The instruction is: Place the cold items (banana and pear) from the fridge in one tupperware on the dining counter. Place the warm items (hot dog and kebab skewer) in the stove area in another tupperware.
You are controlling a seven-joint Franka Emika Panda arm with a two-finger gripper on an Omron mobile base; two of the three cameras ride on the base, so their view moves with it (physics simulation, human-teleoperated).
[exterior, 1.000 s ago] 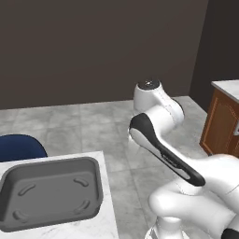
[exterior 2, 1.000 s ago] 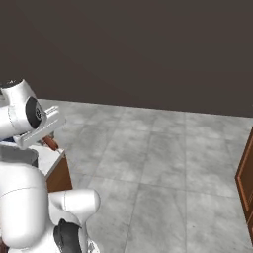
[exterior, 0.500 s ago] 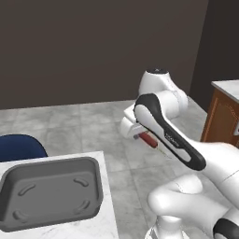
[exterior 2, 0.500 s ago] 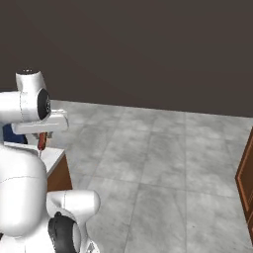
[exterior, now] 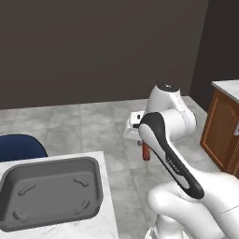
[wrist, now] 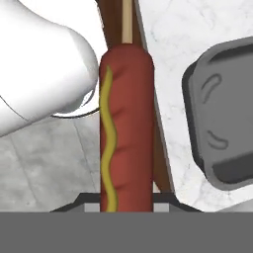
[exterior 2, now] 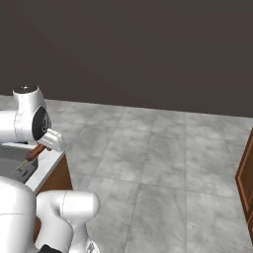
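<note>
My gripper [exterior: 140, 139] is shut on the hot dog [exterior: 146, 152], a red-brown sausage with a yellow mustard squiggle and a wooden stick at its far end. It hangs in the air just right of the dining counter [exterior: 106, 219]. From the right base the hot dog [exterior 2: 33, 152] slants down by the counter's corner [exterior 2: 48, 167]. In the hand view the hot dog [wrist: 126, 133] runs up from my gripper [wrist: 126, 201], over the counter's brown edge. The larger dark grey tupperware [exterior: 52, 163] lies on the marble [wrist: 183, 49], its corner [wrist: 217, 94] to the right of the sausage.
A blue chair [exterior: 19, 146] stands behind the counter at the left. A brown wooden cabinet [exterior: 225, 133] with a white top is at the right, seen also as the cabinet [exterior 2: 247, 180]. Grey tiled floor [exterior 2: 158, 163] stretches to a dark wall.
The arm has swung round and the hand has come into view with the hot dog, now hanging lower by the counter's right edge. The grip has not changed.
</note>
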